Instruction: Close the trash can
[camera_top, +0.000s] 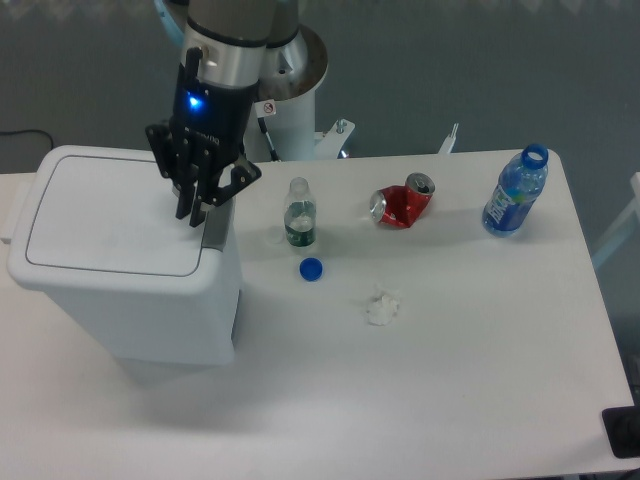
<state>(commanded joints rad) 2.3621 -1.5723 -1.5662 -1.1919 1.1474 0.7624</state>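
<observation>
**Operator:** Pressing is the step I judge to be done; I am lifting the gripper off the lid. The white trash can (125, 300) stands at the left end of the table (450, 380), and its flat lid (105, 215) looks down, or very nearly so. I have the gripper (190, 212) at the lid's right edge, right by the grey push latch (214, 226).

**Spotter:** How are the fingers set?

**Operator:** Drawn together, tips almost meeting, holding nothing. That suits me; a narrow tip lifts off cleanly. I cannot tell from this one view whether the tips still touch the lid or hang just above it.

**Spotter:** So how do you finish it well?

**Operator:** I lift up, slowly, away from the latch edge where the lid must seat, and I avoid pressing the grey latch itself, since I guess that could pop the lid open. The can looks light and hollow, so I avoid any sideways shove that might slide it.

**Spotter:** Anything nearby to mind?

**Operator:** The small clear bottle (299, 214) and the blue cap (311, 268) stand just right of the can. The crushed red can (402, 203), the crumpled paper (381, 308) and the blue bottle (517, 191) are well apart.
</observation>
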